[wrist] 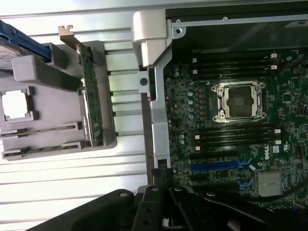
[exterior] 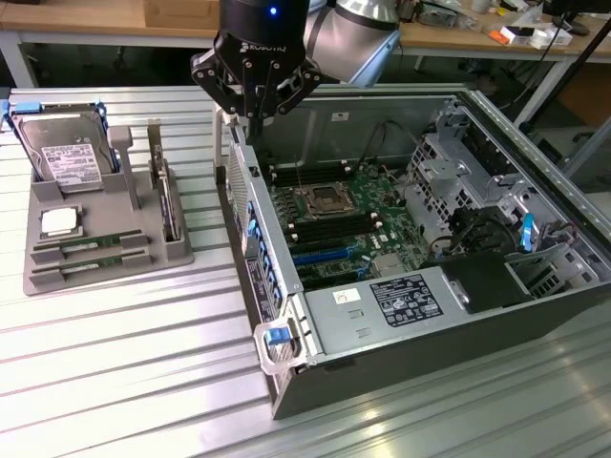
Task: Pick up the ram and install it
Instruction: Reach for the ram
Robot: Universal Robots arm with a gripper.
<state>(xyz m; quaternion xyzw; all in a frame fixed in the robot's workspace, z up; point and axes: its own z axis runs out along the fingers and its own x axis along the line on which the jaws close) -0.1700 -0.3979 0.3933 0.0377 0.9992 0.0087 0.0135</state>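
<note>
Overall light: bright, even overhead light is falling across the ribbed metal table (exterior: pixel 124 382).
Glare: white streaks are running along the table's ribs, strongest toward the near left, below the grey tray.
Shadow: the case walls are darkening the motherboard (wrist: pixel 226 144) along its far edge.

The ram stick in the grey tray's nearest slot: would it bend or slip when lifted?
Probably stiff: the ram stick is a narrow circuit board. Likely light, being slim. It sits on edge in a slot of the grey tray, so it may bind if pulled crooked.
</note>
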